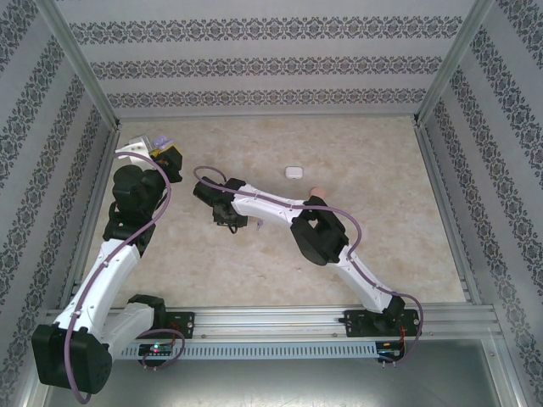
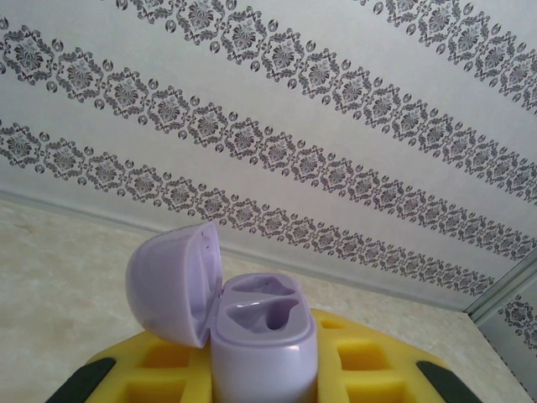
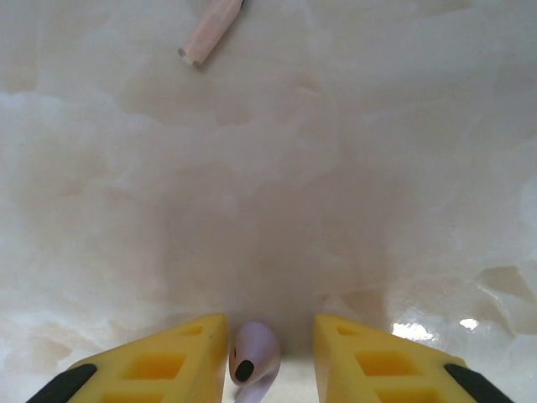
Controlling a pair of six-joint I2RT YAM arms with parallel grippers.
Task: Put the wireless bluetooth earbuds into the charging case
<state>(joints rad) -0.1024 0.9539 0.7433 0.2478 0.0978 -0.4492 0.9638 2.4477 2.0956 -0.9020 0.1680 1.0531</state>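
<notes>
My left gripper (image 2: 264, 357) is shut on the purple charging case (image 2: 262, 336), holding it upright between the yellow fingers (image 2: 369, 357). The case lid (image 2: 172, 281) is swung open to the left, and both sockets are empty. In the top view this gripper (image 1: 167, 158) is at the table's far left. My right gripper (image 3: 269, 321) points down at the table, jaws open around a purple earbud (image 3: 254, 353). The earbud lies against the left finger (image 3: 180, 348), with a gap to the right finger (image 3: 369, 353). From above, the right gripper (image 1: 227, 218) sits mid-table.
The stem of a pale pink earbud (image 3: 205, 34) lies on the marble table (image 3: 336, 168) ahead of the right gripper. A small white case (image 1: 293, 172) rests mid-table towards the back, and a small pink item (image 1: 316, 191) lies by the right arm. Patterned walls close in three sides.
</notes>
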